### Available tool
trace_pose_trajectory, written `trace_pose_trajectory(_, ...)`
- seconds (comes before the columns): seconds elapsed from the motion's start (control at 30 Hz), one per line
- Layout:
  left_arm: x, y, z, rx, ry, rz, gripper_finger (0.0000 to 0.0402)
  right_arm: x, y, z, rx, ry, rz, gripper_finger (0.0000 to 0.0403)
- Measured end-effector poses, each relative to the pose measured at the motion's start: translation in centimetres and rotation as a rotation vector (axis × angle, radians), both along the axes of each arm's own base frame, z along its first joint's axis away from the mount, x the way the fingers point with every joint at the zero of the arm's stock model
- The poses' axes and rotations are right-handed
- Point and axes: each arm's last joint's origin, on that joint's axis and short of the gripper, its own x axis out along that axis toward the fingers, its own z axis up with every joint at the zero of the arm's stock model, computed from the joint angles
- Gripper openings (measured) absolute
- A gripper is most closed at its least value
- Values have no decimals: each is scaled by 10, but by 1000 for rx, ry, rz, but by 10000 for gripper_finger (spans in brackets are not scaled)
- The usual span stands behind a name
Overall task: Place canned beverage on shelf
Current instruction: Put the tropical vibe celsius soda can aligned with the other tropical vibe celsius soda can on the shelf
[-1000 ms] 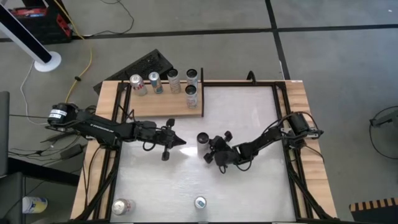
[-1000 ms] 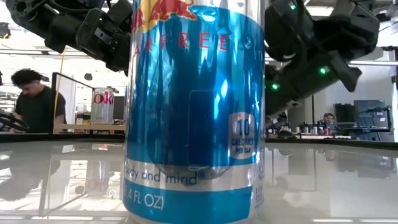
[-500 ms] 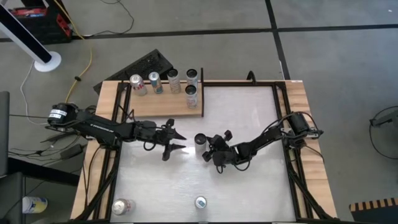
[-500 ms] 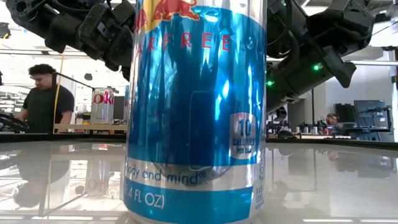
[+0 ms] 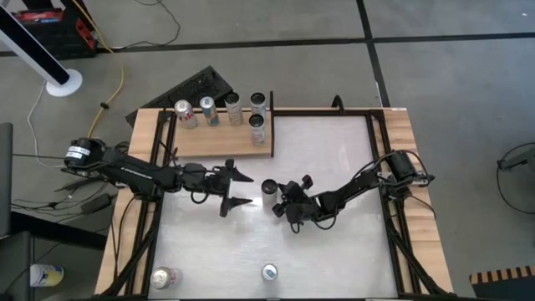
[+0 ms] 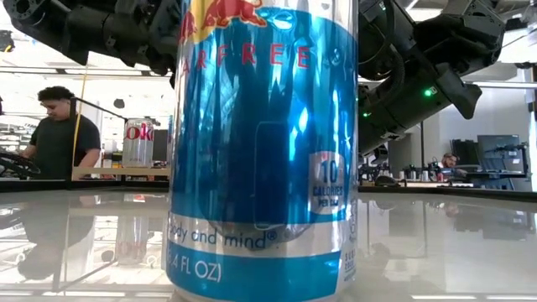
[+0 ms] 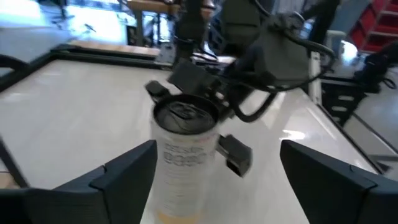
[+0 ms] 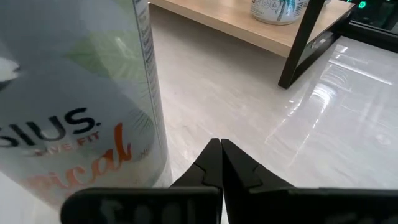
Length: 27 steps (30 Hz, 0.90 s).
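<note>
The left hand (image 5: 237,189) is wide open, with its two fingers spread far apart. A can (image 5: 268,191) stands on the white table (image 5: 334,242) just in front of it, between the two hands. The right hand (image 5: 282,208) sits right beside that can on the other side, and its fingers are pressed together with nothing in them. The shelf (image 5: 219,140) is behind the left hand, holding five cans, four of them in a row.
</note>
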Motion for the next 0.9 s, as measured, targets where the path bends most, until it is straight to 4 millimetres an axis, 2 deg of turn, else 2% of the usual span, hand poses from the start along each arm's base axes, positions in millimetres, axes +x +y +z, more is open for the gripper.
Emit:
trace_pose_trajectory(0.23, 9, -11, 13, 96, -48, -52, 328, 0, -3, 0, -2, 7, -7, 20)
trace_pose_trajectory(0.5, 37, -21, 21, 190, -26, -35, 328, -1, -4, -2, -8, 30, -9, 21)
trace_pose_trajectory(0.7, 47, -22, 17, 170, 56, -34, 328, -2, -4, -3, -11, 44, -7, 21)
trace_pose_trajectory(0.9, 47, -20, 14, 185, 117, 1, 328, -6, 4, -6, -22, 108, 41, 22)
